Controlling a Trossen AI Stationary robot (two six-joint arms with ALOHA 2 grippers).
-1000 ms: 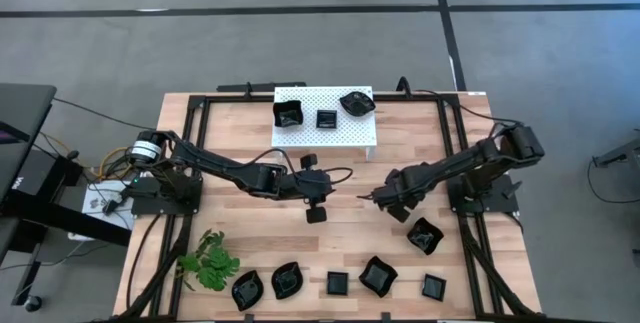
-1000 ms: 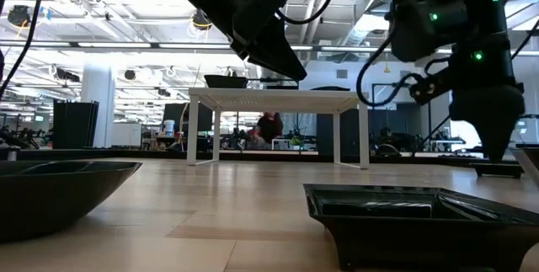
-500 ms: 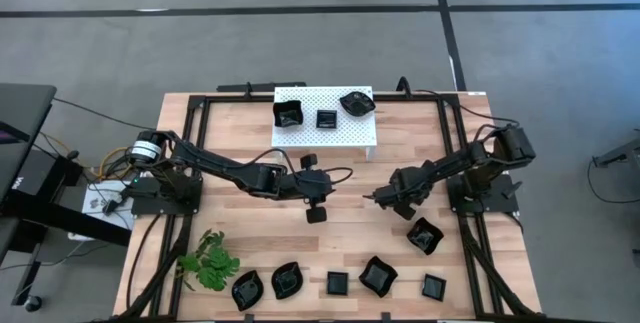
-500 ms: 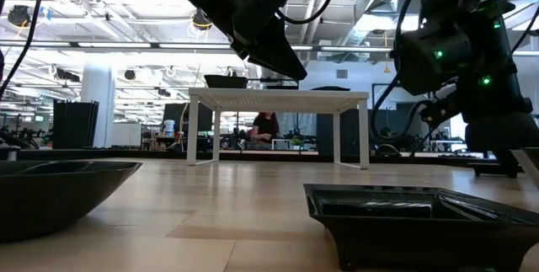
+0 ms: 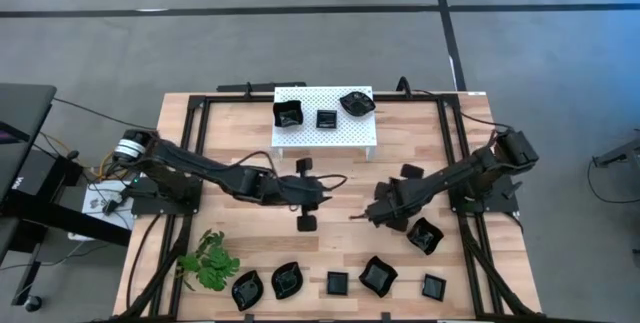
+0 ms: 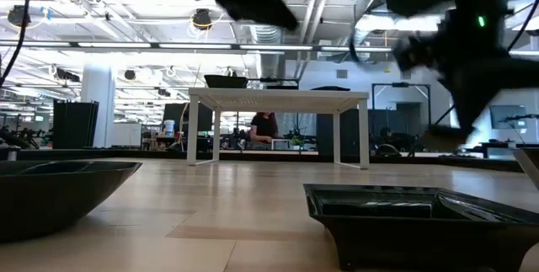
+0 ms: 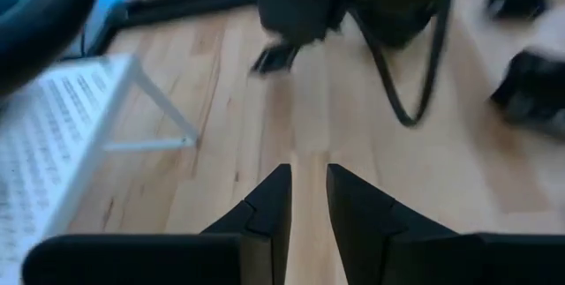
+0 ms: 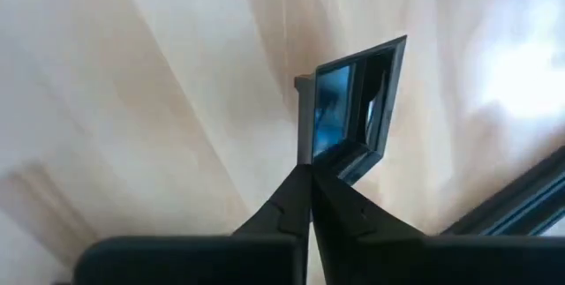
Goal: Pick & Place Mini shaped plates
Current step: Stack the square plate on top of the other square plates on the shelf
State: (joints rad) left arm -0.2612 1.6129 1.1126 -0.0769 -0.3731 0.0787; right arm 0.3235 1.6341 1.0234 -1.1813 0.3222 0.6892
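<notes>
My right gripper (image 8: pixel 311 172) hangs right of the table's middle (image 5: pixel 366 215), shut on a small glossy black square plate (image 8: pixel 353 108). The same plate is mostly hidden by the gripper in the high view. My left gripper (image 7: pixel 308 175) is raised over the table's middle (image 5: pixel 322 195) and points toward the right arm. It is open by a narrow gap, with bare wood showing between its fingers. Several more black plates lie in a row along the near edge (image 5: pixel 338 283). A wavy-edged one (image 5: pixel 425 235) rests flat just beside the right gripper. My right gripper pinches the square plate's rim (image 8: pixel 320 154) near one corner, between its two fingertips. The fingers come steeply from above. The plate is tipped up on edge beyond the fingertips and is clear of the tabletop.
A white perforated platform (image 5: pixel 325 121) on legs stands at the far middle and carries three black plates. A green sprig (image 5: pixel 210 261) lies at the near left. Black rails (image 5: pixel 452 153) frame the table. In the low view, two plates (image 6: pixel 59 196) (image 6: pixel 421 217) loom close.
My right gripper has shut on the square plate that lay under it. It has rolled and carried the plate up off the table, toward the left and near edges. My left gripper has risen and drifted slightly left and nearer, with its gap unchanged.
</notes>
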